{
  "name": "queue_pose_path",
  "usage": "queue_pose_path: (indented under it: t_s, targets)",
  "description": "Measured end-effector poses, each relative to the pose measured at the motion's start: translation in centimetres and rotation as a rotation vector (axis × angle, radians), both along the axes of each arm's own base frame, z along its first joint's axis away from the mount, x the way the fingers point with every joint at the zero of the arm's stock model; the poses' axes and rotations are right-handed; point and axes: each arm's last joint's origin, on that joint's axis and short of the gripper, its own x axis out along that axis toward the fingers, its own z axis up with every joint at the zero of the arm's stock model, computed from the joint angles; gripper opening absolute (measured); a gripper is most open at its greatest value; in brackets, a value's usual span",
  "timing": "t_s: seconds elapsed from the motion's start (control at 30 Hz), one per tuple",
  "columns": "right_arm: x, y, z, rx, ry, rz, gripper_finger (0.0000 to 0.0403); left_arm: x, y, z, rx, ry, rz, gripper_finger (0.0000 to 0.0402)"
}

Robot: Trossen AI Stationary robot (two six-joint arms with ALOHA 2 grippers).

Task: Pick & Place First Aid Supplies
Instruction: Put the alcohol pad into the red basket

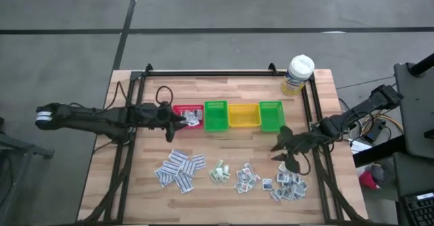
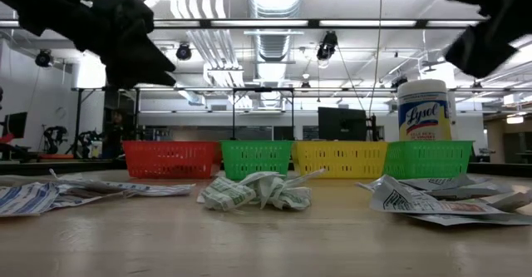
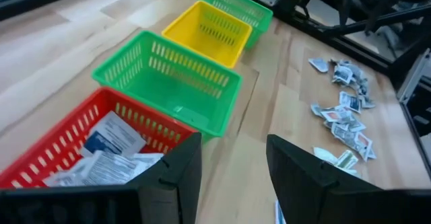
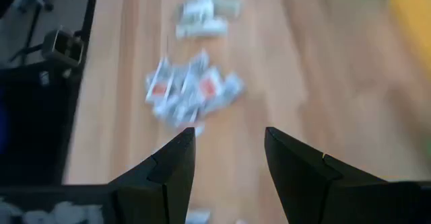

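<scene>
Packets (image 3: pixel 111 153) lie in my red bin (image 1: pixel 182 108); left gripper (image 1: pixel 182 119) above it and right gripper (image 1: pixel 285 151) near the piles (image 1: pixel 288 185) both stand spread, empty.

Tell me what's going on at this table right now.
A two-armed robot is sorting first aid packets into small bins. The left gripper hangs open over the red bin, which already holds several packets. The right gripper is open and empty above the packets at the table's right. The two green bins and the yellow bin look empty.
</scene>
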Motion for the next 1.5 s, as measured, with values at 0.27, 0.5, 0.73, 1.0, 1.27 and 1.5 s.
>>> queue_pose_path:
  t_s: [0.27,0.5,0.73,1.0,1.27,1.5]
  targets:
    - [-1.0,-0.1,-0.8,0.126,0.197,-0.060,0.0176,-0.4,-0.1,-1.7,-0.038,-0.014,0.015,0.0158]
    - [-2.2,-0.7,-1.8,0.192,0.418,-0.277,0.0171,-0.4,-0.1,-1.7,-0.041,-0.019,0.017,0.0158]
    - [-2.2,-0.4,-2.2,0.258,0.502,-0.337,0.0171,-0.4,-0.1,-1.7,-0.041,-0.019,0.016,0.0158]
    - [-1.8,0.4,-2.6,0.305,0.528,-0.393,0.0168,-0.4,-0.1,-1.7,-0.041,-0.017,0.016,0.0158]
    - [-1.3,1.8,-4.6,0.222,0.636,-0.450,0.0176,-0.4,-0.1,-1.8,-0.037,-0.014,0.015,0.0158]
    - [-0.9,2.3,-5.9,0.162,0.685,-0.467,0.0169,-0.4,-0.1,-1.8,-0.034,-0.013,0.013,0.0158]
